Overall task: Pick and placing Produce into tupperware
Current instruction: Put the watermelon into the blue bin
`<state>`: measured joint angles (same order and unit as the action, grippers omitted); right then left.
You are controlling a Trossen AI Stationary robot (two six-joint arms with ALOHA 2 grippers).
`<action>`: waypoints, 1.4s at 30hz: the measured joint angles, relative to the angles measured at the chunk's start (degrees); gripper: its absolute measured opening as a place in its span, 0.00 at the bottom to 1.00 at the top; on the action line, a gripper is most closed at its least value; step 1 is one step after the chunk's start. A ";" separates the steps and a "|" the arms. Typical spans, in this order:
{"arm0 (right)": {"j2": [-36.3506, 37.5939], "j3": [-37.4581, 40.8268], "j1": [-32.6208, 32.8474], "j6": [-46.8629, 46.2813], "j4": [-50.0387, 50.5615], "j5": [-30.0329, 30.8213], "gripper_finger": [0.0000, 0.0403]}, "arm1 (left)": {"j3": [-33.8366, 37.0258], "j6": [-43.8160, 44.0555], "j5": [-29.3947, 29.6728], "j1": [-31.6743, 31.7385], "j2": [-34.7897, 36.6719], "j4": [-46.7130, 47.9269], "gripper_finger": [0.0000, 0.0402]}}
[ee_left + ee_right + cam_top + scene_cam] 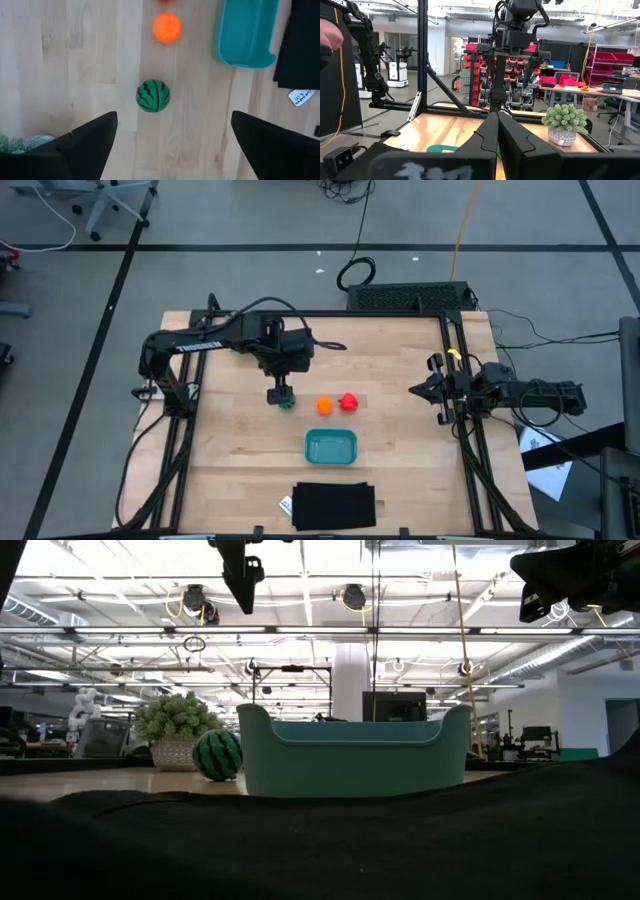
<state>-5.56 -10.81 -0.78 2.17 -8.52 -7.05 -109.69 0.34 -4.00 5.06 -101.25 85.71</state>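
Dark fingers of our left gripper (pixel 170 145) stand spread wide with nothing between them, hanging over the wooden table (pixel 400 370) directly above the green striped ball (pixel 153 95), which lies on the boards in the gap between the two fingers as the left wrist view shows it; our right gripper (pixel 497 135) waits at the table's right edge, its fingers pressed together and empty; beyond the striped ball lie the orange piece (pixel 167 28) and, next to that, the red piece (pixel 348 402), the three in a loose row and apart from one another; the teal tupperware (pixel 331 447) sits near them, toward the front of the table, open-topped and empty as far as we can see, with a black flat rectangle (pixel 334 506) past it at the front edge; a small potted fuzzy plant (pixel 178 732) stands behind the striped ball in the low view

We judge the striped ball to be light, being a small toy; its skin looks smooth and faintly glossy, so it may be slippery, and being round it will likely roll if one finger reaches it before the other; whether it is hard or yielding we cannot tell; we would take hold across its widest part, fingers level on opposite sides and low enough to bite at the middle rather than on the upper curve, where it could squirt out; a gentle squeeze should be enough
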 joint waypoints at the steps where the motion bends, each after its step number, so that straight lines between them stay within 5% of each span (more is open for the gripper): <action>1: 0.00 -0.02 0.00 0.00 0.01 0.00 0.00 | 0.00 0.04 0.14 -0.07 0.00 -0.02 0.98; 7: 0.00 0.00 0.00 -0.02 -0.01 0.00 0.00 | 1.28 -0.22 3.46 -0.79 0.07 -2.72 0.97; 28: 0.00 0.00 0.00 -0.61 0.01 -0.02 0.00 | 26.35 -6.20 5.17 -2.67 -0.01 -23.09 0.97; 42: 0.01 0.00 0.00 -0.61 0.23 0.00 0.00 | 32.30 2.68 7.16 -2.93 0.04 -30.34 0.97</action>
<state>-5.56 -10.81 -0.78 1.56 -8.29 -7.05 -77.38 3.02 3.16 2.13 -101.21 55.38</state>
